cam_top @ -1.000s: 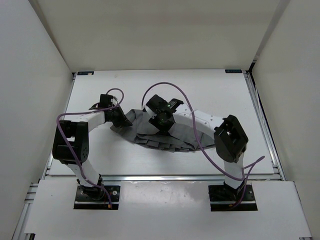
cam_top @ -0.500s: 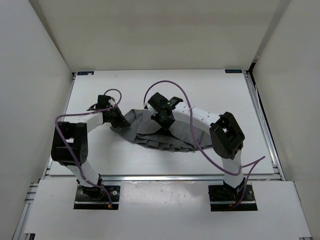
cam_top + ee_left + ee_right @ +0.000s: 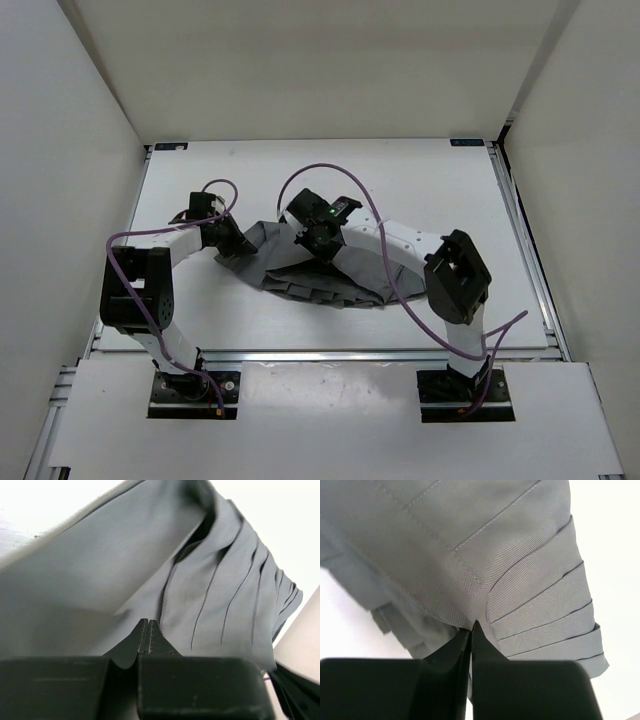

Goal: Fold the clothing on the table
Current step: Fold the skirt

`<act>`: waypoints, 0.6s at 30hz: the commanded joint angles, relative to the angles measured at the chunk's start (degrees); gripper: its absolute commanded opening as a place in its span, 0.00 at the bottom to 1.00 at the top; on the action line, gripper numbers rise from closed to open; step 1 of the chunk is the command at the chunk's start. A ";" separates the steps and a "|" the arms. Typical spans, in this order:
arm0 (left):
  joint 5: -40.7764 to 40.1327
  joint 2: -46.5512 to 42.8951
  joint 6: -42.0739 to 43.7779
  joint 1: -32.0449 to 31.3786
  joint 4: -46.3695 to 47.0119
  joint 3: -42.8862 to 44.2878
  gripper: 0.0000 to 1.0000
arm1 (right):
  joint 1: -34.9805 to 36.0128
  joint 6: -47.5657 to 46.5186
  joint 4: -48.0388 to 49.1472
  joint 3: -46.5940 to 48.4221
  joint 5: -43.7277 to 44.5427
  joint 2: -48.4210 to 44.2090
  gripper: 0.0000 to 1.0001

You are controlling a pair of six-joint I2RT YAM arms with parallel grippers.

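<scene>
The left gripper (image 3: 149,633) has its two black fingers pressed tightly together, with a fold of the dark grey pleated skirt (image 3: 306,286) of thin soft fabric pinched between the tips; from that pinch a smooth panel of cloth rises and arches over the wrist view, and beyond it several long, narrow pleat lines run away to the right. The right gripper (image 3: 471,632) is likewise closed with no gap between its fingers, clamped on a gather of the same cloth right where a stitched flat panel meets a fan of overlapping pleats, whose stepped edges spread out to the right of the tips. Seen from above, the left gripper holds the left end of the skirt and the right gripper holds it near its middle, so the cloth between the two is drawn up into a shallow ridge. The remainder lies spread on the large flat white rectangular table (image 3: 430,185), the curved pleated hem towards the near side and reaching under the right forearm. The skirt sits about mid-table, well apart from the metal rails (image 3: 527,250) along the edges.
</scene>
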 commanded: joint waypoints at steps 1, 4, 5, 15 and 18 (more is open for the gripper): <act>1.41 -2.87 0.16 -0.29 0.97 -0.26 0.00 | 1.12 1.07 -3.11 -1.61 -5.07 -4.77 0.00; 1.24 -2.61 0.16 -0.38 1.23 -0.53 0.00 | 2.26 1.42 -3.81 -5.83 -6.75 -4.69 0.00; 1.06 -2.52 0.07 -0.64 1.41 -1.05 0.00 | 2.35 0.90 -3.81 -6.45 -6.84 -4.86 0.00; 0.71 -1.91 0.69 -0.64 0.18 -0.17 0.00 | -0.36 -0.25 -8.55 -9.27 -32.91 -2.40 0.23; 1.32 -2.25 1.04 -0.03 -0.78 0.97 0.00 | -3.00 -0.87 -11.18 -9.18 -41.27 -4.85 0.30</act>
